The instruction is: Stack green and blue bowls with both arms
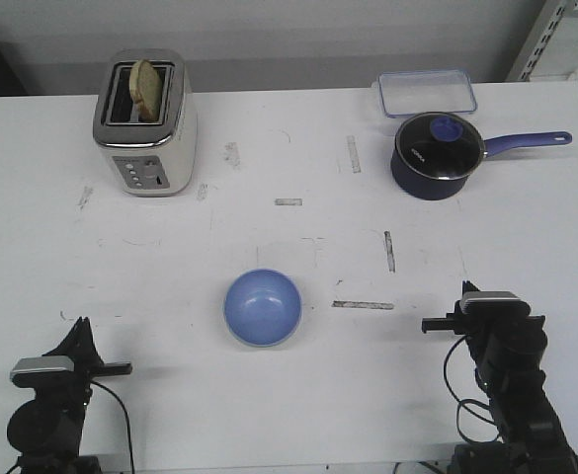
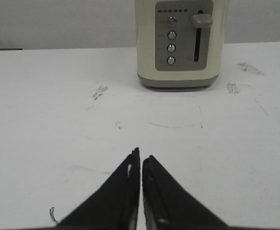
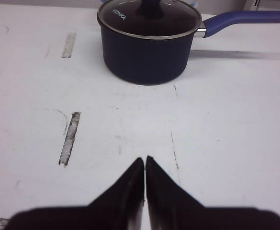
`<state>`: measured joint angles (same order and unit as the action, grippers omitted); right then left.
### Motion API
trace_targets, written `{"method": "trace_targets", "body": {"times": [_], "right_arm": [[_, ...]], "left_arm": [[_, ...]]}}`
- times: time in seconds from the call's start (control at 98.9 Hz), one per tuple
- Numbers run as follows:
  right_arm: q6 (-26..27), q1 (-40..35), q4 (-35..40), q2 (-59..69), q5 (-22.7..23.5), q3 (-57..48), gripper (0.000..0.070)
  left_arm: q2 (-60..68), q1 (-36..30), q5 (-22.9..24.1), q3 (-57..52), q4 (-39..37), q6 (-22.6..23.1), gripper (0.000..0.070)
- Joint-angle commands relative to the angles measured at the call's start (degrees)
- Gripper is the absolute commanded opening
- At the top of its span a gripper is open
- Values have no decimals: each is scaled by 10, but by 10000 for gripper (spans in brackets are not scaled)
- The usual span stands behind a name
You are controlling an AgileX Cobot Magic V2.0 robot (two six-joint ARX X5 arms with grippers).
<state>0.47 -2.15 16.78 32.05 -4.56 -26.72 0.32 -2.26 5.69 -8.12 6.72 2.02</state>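
Here the white table [image 1: 298, 395] fills almost the whole front view, its far edge running along the top of the frame below a grey wall and its near edge showing at the bottom between the two arms. The blue bowl [image 1: 262, 307] sits upright a little left of centre in the lower half, well apart from everything else, with bare tabletop all round it. No green bowl shows in any view. A cream toaster [image 1: 145, 123] with a slice of bread [image 1: 149, 88] standing in its slot occupies the upper left, and a dark navy saucepan [image 1: 437, 155] with a glass lid and a long handle pointing right stands in the upper right, just in front of a clear plastic container [image 1: 425, 93] near the far edge. Short strips of worn tape and scuffs mark the middle of the table.

The left gripper [image 2: 140, 160] is moving at the lower left corner of the front view, and in its wrist view the two black fingers meet at their tips, clenched on nothing, above bare table, with the toaster well ahead. The right gripper [image 3: 145, 162] sits at the lower right corner; its fingers are likewise pressed together and hold nothing, with the saucepan well ahead of them.
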Motion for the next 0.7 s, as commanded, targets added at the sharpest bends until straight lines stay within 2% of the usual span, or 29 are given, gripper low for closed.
{"method": "trace_targets", "body": {"times": [0.0,0.152,0.688], "right_arm": [[8,0,-9,1,0,-4,0],[8,0,-9,1,0,-4,0],[8,0,-10,1,0,-4,0]], "left_arm": [[-2,1,-10,17,-24,-1,0],[-2,3,-32,75,-113,-1,1],[-1,25,-42,74,-113,-1,1]]}}
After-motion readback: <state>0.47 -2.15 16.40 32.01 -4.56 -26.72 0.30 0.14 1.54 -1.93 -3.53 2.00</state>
